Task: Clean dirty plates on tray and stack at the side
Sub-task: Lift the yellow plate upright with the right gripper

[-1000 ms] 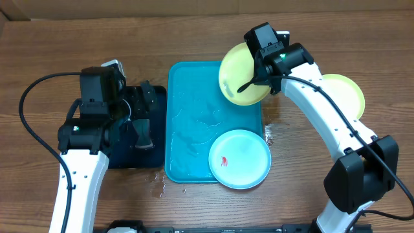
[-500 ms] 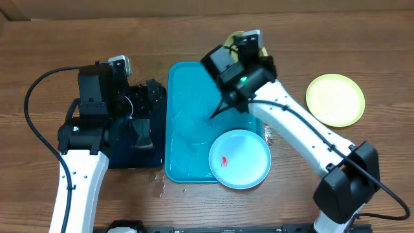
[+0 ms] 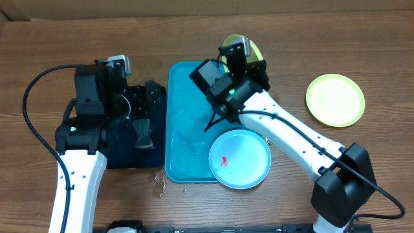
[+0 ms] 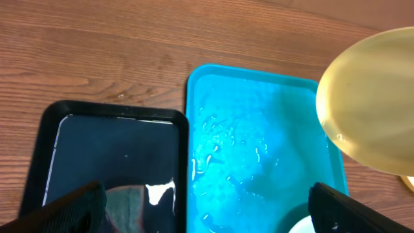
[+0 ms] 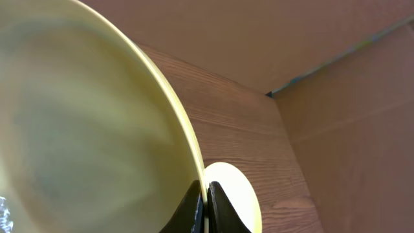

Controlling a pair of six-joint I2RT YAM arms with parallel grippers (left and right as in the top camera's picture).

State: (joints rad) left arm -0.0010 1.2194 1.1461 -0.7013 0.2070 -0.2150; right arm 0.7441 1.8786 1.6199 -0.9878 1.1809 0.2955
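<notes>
The turquoise tray (image 3: 184,139) lies at the centre and looks wet; it also shows in the left wrist view (image 4: 259,149). A light-blue-rimmed plate (image 3: 239,158) with a red smear sits at its near right corner. My right gripper (image 3: 246,65) is shut on the rim of a lime-green plate (image 3: 252,48) and holds it tilted on edge above the tray's far right corner. The right wrist view shows the fingers (image 5: 206,200) pinching that rim (image 5: 84,129). The held plate also shows in the left wrist view (image 4: 375,110). A second green plate (image 3: 335,99) lies flat on the table at the right. My left gripper (image 3: 139,123) is open and empty.
A black tray (image 3: 116,155) holding water stands left of the turquoise tray, under my left gripper (image 4: 207,220). A greyish pad (image 4: 126,200) lies in it. Water drops spot the table by the turquoise tray's near left corner (image 3: 158,184).
My right arm has swung left with the green plate, from the tray's right edge to above its far end, turning the plate up on edge. The left arm has hardly moved.
</notes>
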